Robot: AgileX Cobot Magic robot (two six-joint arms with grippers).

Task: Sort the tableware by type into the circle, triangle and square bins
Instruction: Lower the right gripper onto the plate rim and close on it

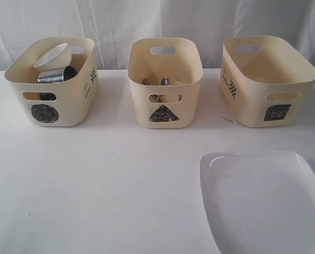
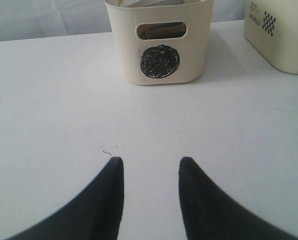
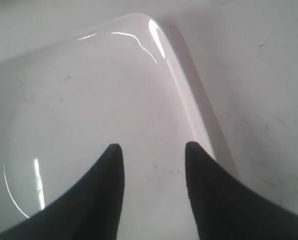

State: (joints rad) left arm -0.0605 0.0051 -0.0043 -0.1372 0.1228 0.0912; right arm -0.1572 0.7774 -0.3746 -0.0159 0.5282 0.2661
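Three cream bins stand in a row at the back. The circle bin (image 1: 51, 87) (image 2: 159, 50) on the left holds a small white bowl (image 1: 52, 55) and a steel mug (image 1: 56, 75). Cutlery (image 1: 164, 82) shows inside the triangle bin (image 1: 165, 87) in the middle. The square bin (image 1: 268, 79) is on the right. The large white square plate (image 1: 263, 203) (image 3: 88, 100) lies flat at the front right. My right gripper (image 3: 153, 147) hangs open well above the plate near one rim, holding nothing. Facing the circle bin, my left gripper (image 2: 151, 161) hovers open over bare table.
A second bin (image 2: 281, 35) with a checkered label stands beside the circle bin in the left wrist view. The white table (image 1: 104, 185) runs from the bins to the front. A white curtain (image 1: 157, 21) hangs behind.
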